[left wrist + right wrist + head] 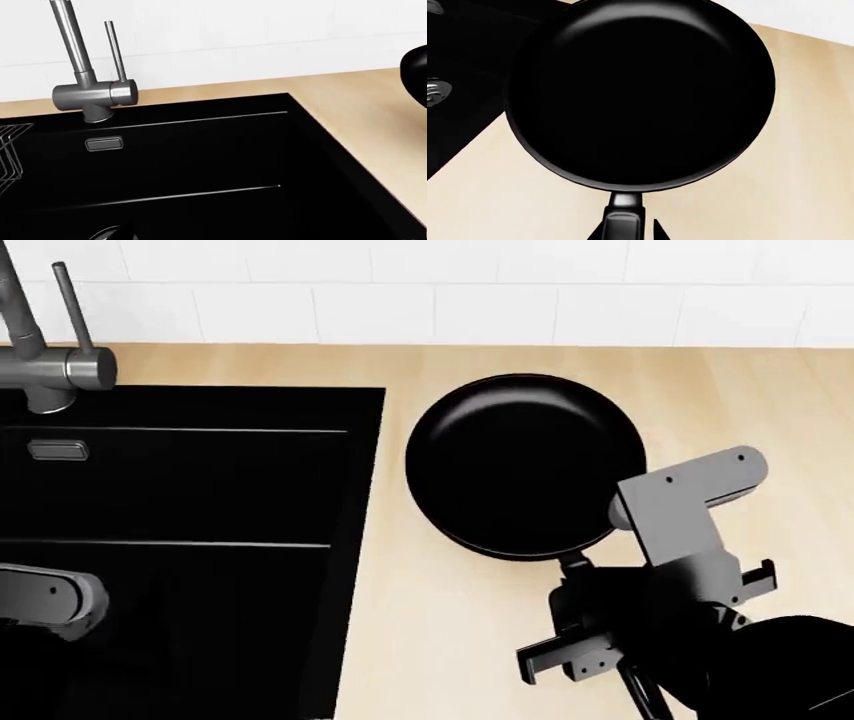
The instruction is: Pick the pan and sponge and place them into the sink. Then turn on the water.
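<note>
Black from rim to handle, the pan (523,465) is held up above the pale wooden counter (747,400) just beside the sink (200,570), with its handle pointing back toward the right gripper (607,625). From the head camera that gripper hangs over the handle's near end, its dark bracket and grey link covering the handle so the fingers cannot be made out. The right wrist camera looks straight along the handle (622,220) to the pan's bowl (640,95); two dark tips pinch the handle at the frame's edge. That view catches a glint of the silver drain (435,93) in the basin beyond the pan. The left wrist camera looks into the sink's far corner and shows the overflow slot (104,144), part of the wire rack (10,155), and the grey faucet (93,95) with its upright lever (115,50). The left gripper itself stays outside every frame; only a grey link of the left arm (47,602) shows over the basin.
</note>
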